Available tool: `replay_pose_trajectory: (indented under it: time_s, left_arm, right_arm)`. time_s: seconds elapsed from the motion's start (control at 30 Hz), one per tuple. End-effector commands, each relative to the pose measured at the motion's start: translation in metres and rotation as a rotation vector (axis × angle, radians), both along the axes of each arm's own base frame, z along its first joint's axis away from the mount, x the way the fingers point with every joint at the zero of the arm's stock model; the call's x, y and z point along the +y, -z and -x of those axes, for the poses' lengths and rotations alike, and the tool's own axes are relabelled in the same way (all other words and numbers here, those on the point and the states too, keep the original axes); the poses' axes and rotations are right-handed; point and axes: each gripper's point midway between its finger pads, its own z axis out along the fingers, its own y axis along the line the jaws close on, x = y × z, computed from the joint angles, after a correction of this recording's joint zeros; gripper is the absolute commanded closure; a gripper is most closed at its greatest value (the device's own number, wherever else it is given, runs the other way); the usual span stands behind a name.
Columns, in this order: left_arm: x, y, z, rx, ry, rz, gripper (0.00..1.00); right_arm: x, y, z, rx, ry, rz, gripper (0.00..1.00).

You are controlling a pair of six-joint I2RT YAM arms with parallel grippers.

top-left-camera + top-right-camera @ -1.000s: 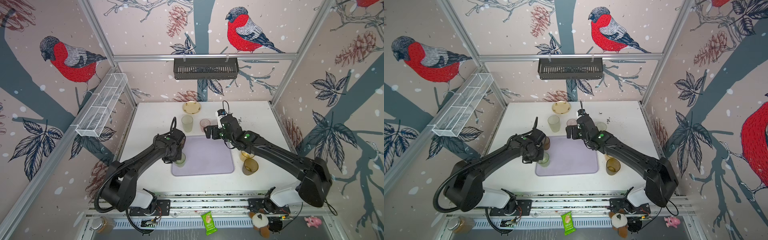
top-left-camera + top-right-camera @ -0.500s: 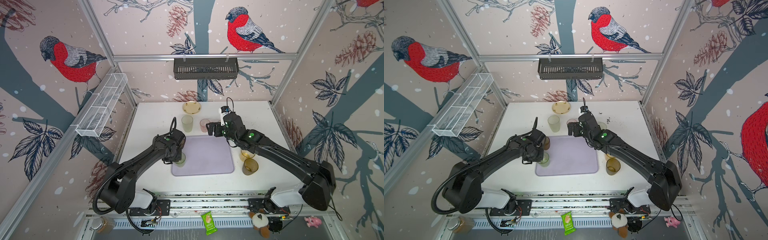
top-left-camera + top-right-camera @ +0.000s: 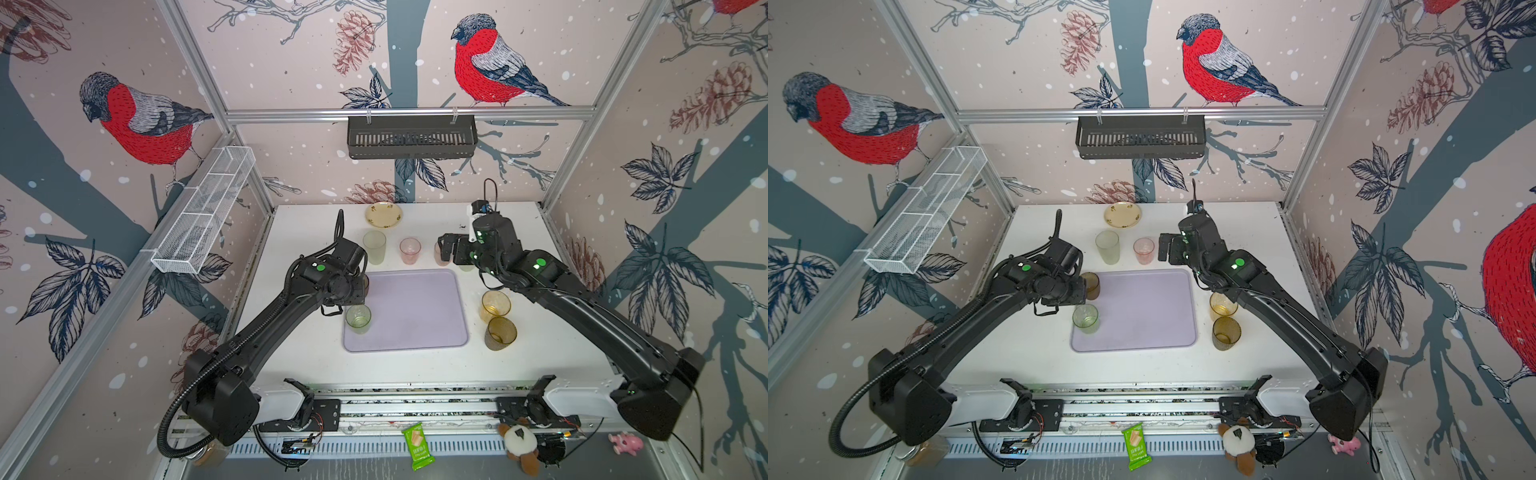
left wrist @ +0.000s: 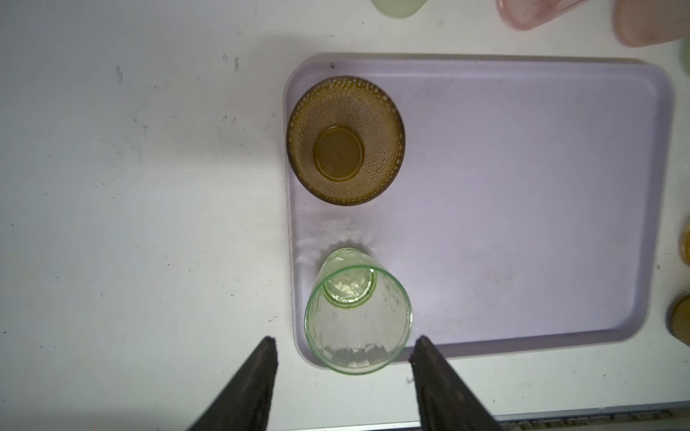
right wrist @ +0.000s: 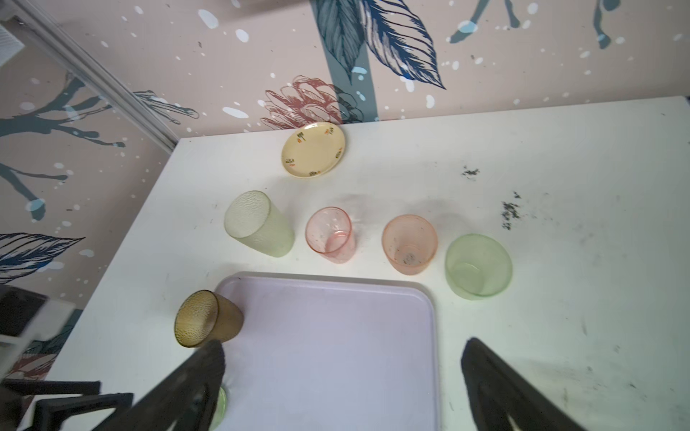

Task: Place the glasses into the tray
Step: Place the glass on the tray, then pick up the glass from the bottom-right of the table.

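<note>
The lavender tray [image 3: 415, 311] lies mid-table. On its left side stand a brown glass [image 4: 345, 141] at the far corner and a clear green glass [image 4: 358, 317] at the near corner. My left gripper [image 4: 345, 341] hangs open just above the green glass, its fingers on either side and off it. My right gripper [image 5: 343, 343] is open and empty over the tray's far right corner. Beyond the tray stand a frosted green glass [image 5: 257, 224], a pink one [image 5: 330, 235], a peach one [image 5: 410, 244] and a low green one [image 5: 478, 265].
An amber glass [image 3: 495, 306] and a brown glass [image 3: 501, 332] stand right of the tray, under my right arm. A small yellow plate [image 3: 383, 215] lies near the back wall. A black basket [image 3: 411, 137] and a white wire basket [image 3: 203, 212] hang on the walls.
My left gripper has opened and let go of the green glass, which now stands on the tray. My right gripper has drifted slightly right and toward the back, still open.
</note>
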Motion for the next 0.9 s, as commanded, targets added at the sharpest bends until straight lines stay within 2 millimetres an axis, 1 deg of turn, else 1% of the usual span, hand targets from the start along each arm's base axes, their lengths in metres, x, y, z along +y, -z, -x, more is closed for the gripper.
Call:
replay_pose_trajectory:
  time_s: [0.0,0.07,0.13,0.17,0.27,0.37,0.57,0.67,0.77,0.87]
  left_arm:
    - [-0.004,-0.015,0.006,0.012,0.029,0.022,0.32]
    - [-0.013,-0.024,0.001,-0.012,0.048,0.062,0.26]
    - [-0.023,-0.033,-0.005,-0.049,0.069,0.100,0.18]
    - [-0.028,-0.036,-0.008,-0.068,0.084,0.121,0.14]
    - [-0.044,-0.043,-0.012,-0.098,0.131,0.171,0.09]
    - [-0.061,-0.052,-0.014,-0.140,0.185,0.204,0.04]
    - [-0.091,-0.071,-0.016,-0.227,0.265,0.299,0.04]
    - [-0.100,-0.077,-0.018,-0.253,0.279,0.345,0.04]
    - [-0.105,-0.081,-0.020,-0.271,0.286,0.369,0.04]
    - [-0.109,-0.081,-0.021,-0.271,0.297,0.379,0.04]
  right_arm:
    - [-0.041,0.018,0.020,0.142,0.055,0.028,0.00]
    - [-0.063,0.022,0.028,0.180,0.093,0.026,0.00]
    - [-0.083,0.030,0.036,0.222,0.128,0.029,0.00]
    - [-0.091,0.037,0.041,0.253,0.142,0.029,0.00]
    - [-0.105,0.054,0.058,0.333,0.171,0.017,0.00]
    - [-0.113,0.073,0.077,0.418,0.194,-0.005,0.00]
    - [-0.124,0.121,0.114,0.568,0.240,-0.074,0.02]
    - [-0.130,0.139,0.129,0.606,0.275,-0.088,0.03]
    - [-0.136,0.154,0.141,0.636,0.303,-0.091,0.05]
    - [-0.141,0.162,0.151,0.655,0.325,-0.106,0.06]
